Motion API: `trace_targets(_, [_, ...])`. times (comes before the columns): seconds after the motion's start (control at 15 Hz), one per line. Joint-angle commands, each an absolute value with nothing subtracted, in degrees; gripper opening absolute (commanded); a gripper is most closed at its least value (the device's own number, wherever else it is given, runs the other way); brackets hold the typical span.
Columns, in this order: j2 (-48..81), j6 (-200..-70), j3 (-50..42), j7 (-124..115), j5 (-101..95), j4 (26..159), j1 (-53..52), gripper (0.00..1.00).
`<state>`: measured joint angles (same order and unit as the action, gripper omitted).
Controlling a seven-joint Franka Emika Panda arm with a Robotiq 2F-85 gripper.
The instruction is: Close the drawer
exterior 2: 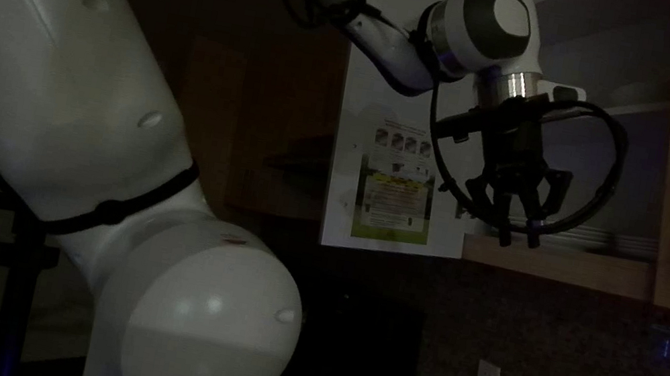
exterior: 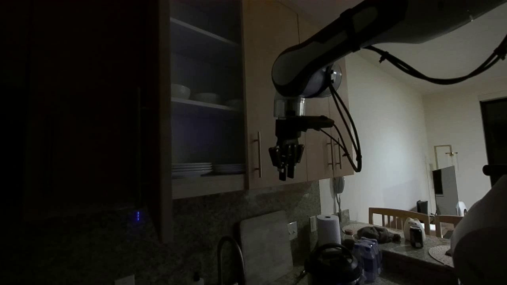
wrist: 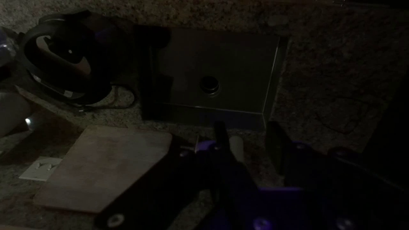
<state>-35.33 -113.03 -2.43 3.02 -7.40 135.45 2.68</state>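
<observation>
The open cabinet door [exterior 2: 365, 111] has a smooth white inner face, and the printed sheets [exterior 2: 393, 204] on it are paper. The closed doors [exterior: 261, 99] are matt and wood-toned, their slim bar handles [exterior: 259, 156] dull metal. White bowls [exterior: 206, 97] and plates [exterior: 192, 169] carry a smooth ceramic finish. The arm [exterior 2: 210, 324] has faintly glossy white shells and a polished metal wrist collar [exterior 2: 507, 89]; the end effector [exterior 2: 518, 238] is matt black with shiny metal screw heads [wrist: 115, 219]. The worktop [wrist: 322, 57] is speckled stone. In the dim wrist view the sink [wrist: 243, 57] is probably dull steel, its edges catching light. The cutting board [wrist: 108, 169] is matt wood, the towel roll [exterior: 328, 229] white paper.
</observation>
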Motion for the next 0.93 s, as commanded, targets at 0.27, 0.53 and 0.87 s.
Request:
trace_targets(0.27, [-45.63, -113.36, -3.55, 10.13, -7.36, 139.44, -0.59, 0.03])
trace_targets(0.53, [-49.54, -114.23, -3.20, 10.77, -7.39, 138.54, -1.50, 0.08])
trace_targets(0.87, [-53.70, -114.88, -0.95, 10.17, -7.50, 137.56, -3.50, 0.07])
